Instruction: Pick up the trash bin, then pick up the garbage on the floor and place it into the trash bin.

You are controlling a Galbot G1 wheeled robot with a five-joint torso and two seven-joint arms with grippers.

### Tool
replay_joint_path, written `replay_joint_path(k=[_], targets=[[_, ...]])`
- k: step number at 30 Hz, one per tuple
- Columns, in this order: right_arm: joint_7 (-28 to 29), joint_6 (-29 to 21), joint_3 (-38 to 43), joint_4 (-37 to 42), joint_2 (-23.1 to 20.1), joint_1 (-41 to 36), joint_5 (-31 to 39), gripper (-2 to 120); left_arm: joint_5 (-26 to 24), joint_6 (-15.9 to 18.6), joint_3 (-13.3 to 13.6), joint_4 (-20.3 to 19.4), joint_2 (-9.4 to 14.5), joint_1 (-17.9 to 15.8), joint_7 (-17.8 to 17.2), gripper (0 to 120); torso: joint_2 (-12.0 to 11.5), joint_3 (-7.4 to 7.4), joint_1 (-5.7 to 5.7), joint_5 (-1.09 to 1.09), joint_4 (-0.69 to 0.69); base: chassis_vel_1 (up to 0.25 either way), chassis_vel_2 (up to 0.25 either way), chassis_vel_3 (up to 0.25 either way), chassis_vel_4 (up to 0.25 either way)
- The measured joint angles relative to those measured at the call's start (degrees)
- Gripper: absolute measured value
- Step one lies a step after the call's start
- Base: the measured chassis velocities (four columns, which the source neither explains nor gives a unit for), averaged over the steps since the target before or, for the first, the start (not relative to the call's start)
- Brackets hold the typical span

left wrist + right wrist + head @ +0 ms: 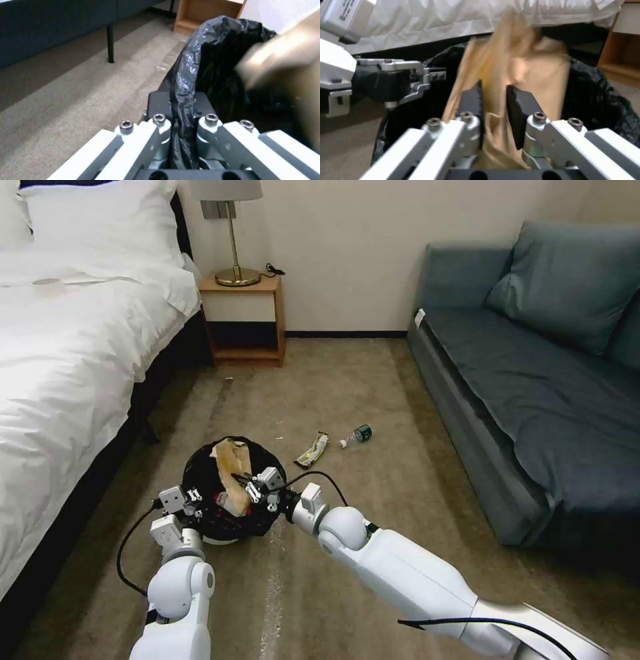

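Both pincers busy: right pincer [493, 100] releases paper bag [523, 70] over bin [200, 473].

bin [200, 473]: black-lined | paper bag [231, 467]: inside, upright | wrapper [313, 449], bottle [356, 435]: floor

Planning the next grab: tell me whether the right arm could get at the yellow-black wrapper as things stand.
Probably yes. The right gripper is letting go of the paper bag over the bin, so it is coming free. The wrapper lies on open carpet just beyond, with nothing between.

Brown paper bag [230, 467] (black bin liner [200, 467])
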Motion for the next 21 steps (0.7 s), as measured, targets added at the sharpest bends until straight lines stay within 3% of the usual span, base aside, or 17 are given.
replay_joint_path(k=[1,5,8,17,19,21], targets=[[0.0,0.0,0.0,0.0,0.0,0.0,0.0,27,0.0,0.0,0.0,0.1,0.0,0.0,0.0,5,0.0,0.0,0.0,0.0,0.0,0.0,0.0,0.0,0.0],[0.0,0.0,0.1,-0.1,0.0,-0.1,0.0,36,0.1,-0.1,-0.1,0.6,0.0,0.0,0.0,5,0.0,0.0,0.0,0.0,0.0,0.0,0.0,0.0,0.0],[0.0,0.1,0.4,-0.2,-0.2,-0.3,0.0,53,0.2,-0.1,-0.4,0.8,0.1,0.1,0.1,5,0.0,0.0,0.0,0.0,0.01,0.0,0.0,0.0,0.0],[0.4,0.4,1.5,0.5,-0.2,-0.4,-0.1,80,0.2,-0.1,-0.2,0.7,0.2,-0.4,0.1,5,0.0,0.0,0.0,0.0,0.0,0.0,0.0,0.0,0.0],[2.7,0.6,3.0,1.3,0.0,0.0,-0.1,93,0.1,-0.1,-0.1,0.7,0.3,-0.4,0.0,5,0.0,0.0,0.0,0.0,0.0,0.0,0.0,0.0,0.0],[4.1,0.4,3.7,1.7,0.0,0.1,0.0,96,0.0,-0.1,-0.2,1.0,0.5,-0.5,0.0,5,0.0,0.0,0.0,0.0,0.0,0.0,0.0,0.0,0.0]])
